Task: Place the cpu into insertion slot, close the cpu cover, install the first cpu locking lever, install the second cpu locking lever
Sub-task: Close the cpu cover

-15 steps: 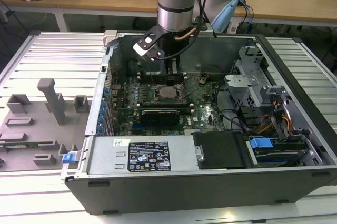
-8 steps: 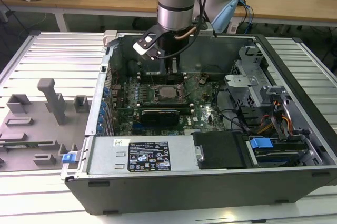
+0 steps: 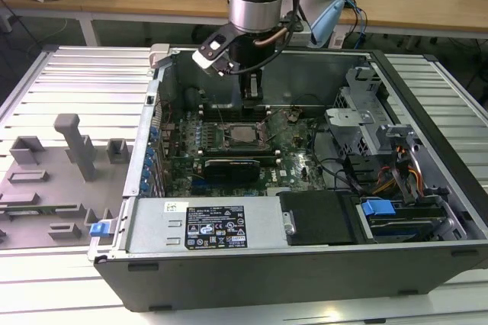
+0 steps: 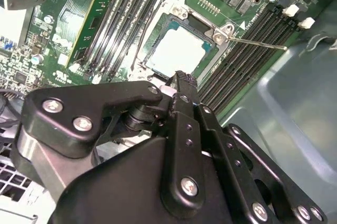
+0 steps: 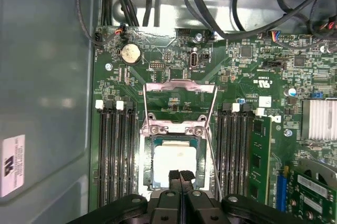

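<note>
Slatted metal table (image 3: 76,81) — bearing open computer case (image 3: 305,271), grey fixture plate (image 3: 46,214).

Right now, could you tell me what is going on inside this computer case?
A robot arm reaches down into the open computer case. Its gripper is shut and poised just above the motherboard's insertion slot. The cpu already lies in the slot. The cpu cover is flipped open beyond it, and a thin locking lever sticks out beside the socket, so nothing is closed or latched yet.
</note>
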You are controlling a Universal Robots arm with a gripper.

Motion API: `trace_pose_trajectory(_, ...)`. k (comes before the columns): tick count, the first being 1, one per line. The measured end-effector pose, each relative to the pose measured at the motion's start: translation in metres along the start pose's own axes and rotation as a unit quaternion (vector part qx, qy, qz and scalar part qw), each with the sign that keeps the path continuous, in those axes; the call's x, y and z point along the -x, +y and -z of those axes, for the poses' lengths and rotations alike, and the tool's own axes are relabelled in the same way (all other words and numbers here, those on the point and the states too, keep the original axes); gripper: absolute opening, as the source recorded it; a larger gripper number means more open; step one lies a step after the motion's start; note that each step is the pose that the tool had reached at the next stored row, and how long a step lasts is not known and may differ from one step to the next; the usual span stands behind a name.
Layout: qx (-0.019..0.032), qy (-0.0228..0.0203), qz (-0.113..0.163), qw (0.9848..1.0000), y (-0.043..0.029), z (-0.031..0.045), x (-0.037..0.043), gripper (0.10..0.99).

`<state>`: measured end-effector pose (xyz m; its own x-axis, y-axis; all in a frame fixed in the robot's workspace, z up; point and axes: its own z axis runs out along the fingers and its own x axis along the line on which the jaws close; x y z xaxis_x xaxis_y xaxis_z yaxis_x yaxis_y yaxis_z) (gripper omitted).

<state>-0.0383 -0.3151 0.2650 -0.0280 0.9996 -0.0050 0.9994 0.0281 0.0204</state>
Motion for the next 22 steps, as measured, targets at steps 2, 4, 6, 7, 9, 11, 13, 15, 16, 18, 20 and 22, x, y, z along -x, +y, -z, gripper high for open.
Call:
trace_pose_trajectory(2,0.0,0.0,0.0,1.0,0.0005,0.0012,0.0,0.106)
trace_pose_trajectory(4,0.0,0.0,0.0,1.0,0.0051,0.0011,0.0001,0.106)
trace_pose_trajectory(6,0.0,0.0,0.0,1.0,0.0083,0.0011,0.0003,0.106)
trace_pose_trajectory(7,0.0,0.0,0.0,1.0,0.009,0.001,0.0003,0.106)
trace_pose_trajectory(9,0.0,0.0,0.0,1.0,0.0108,0.001,0.0003,0.106)
trace_pose_trajectory(11,0.0,0.0,0.0,1.0,0.0154,0.0009,0.0004,0.106)
trace_pose_trajectory(13,0.0,0.0,0.0,1.0,0.022,0.0008,0.0006,0.106)
trace_pose_trajectory(15,0.0,0.0,0.0,1.0,0.0251,0.0007,0.0007,0.106)
trace_pose_trajectory(16,0.0,0.0001,0.0,1.0,0.026,0.0007,0.0007,0.106)
trace_pose_trajectory(18,0.0,0.0,0.0,1.0,0.0285,0.0006,0.0008,0.106)
trace_pose_trajectory(20,0.0,0.0001,0.0,1.0,0.0329,0.0005,0.0009,0.106)
trace_pose_trajectory(22,0.0,0.0001,0.0,1.0,0.0382,0.0004,0.0011,0.106)
